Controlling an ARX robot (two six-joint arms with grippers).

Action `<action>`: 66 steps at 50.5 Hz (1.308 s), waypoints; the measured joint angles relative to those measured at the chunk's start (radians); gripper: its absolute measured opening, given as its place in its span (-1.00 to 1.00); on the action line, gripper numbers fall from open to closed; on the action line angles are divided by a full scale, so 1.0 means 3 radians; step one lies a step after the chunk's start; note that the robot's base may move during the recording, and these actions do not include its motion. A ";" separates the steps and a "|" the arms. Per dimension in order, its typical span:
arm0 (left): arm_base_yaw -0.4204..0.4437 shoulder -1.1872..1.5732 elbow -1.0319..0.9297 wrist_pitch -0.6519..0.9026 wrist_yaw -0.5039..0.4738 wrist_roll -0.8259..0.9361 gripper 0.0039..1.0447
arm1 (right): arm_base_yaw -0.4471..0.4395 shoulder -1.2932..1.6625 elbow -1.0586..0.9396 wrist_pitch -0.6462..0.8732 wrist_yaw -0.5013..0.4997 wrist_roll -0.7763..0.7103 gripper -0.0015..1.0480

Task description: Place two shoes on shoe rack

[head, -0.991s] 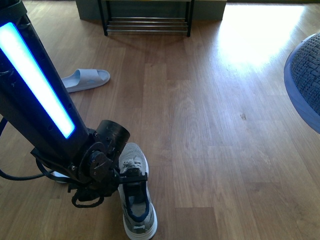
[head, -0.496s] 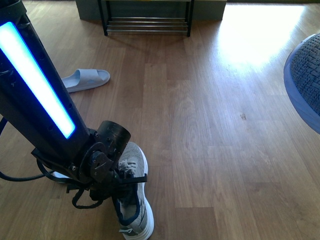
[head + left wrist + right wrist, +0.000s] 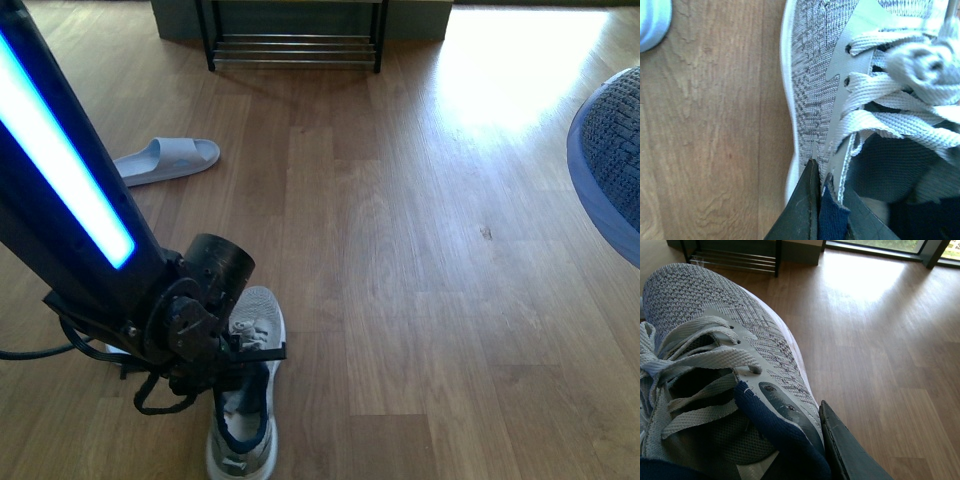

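My left gripper [image 3: 240,358] is shut on the collar of a grey sneaker [image 3: 245,420] low on the wooden floor at the near left. In the left wrist view its fingers [image 3: 807,210] pinch the navy lining beside the laces of that grey sneaker [image 3: 815,75]. My right gripper [image 3: 810,432] is shut on the navy collar of a second grey sneaker [image 3: 705,315], held above the floor. A pale blue slide [image 3: 170,158] lies on the floor at the left. The shoe rack [image 3: 295,45] stands at the far end, also in the right wrist view [image 3: 730,257].
A grey knit shape with a blue rim [image 3: 610,160] fills the right edge of the front view, close to the camera. The left arm with its lit blue strip [image 3: 60,170] crosses the left side. A corner of the slide [image 3: 652,20] shows in the left wrist view.
My left arm has shifted left. The sneaker in it has turned, its heel swinging to the left. The slide and rack have not moved.
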 joint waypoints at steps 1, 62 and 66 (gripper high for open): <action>0.0006 -0.0029 -0.0023 0.0000 -0.0013 0.0013 -0.97 | 0.0000 0.0000 0.0000 0.0000 0.0000 0.0000 -0.97; -0.0003 -0.7303 -0.3558 -0.0360 -0.3253 0.1550 -0.97 | 0.0000 0.0000 0.0001 0.0000 0.0001 0.0000 -0.97; 0.0043 -0.7538 -0.3797 -0.0066 -0.3217 0.1672 -0.97 | 0.0000 0.0000 0.0000 0.0000 0.0000 0.0000 -0.97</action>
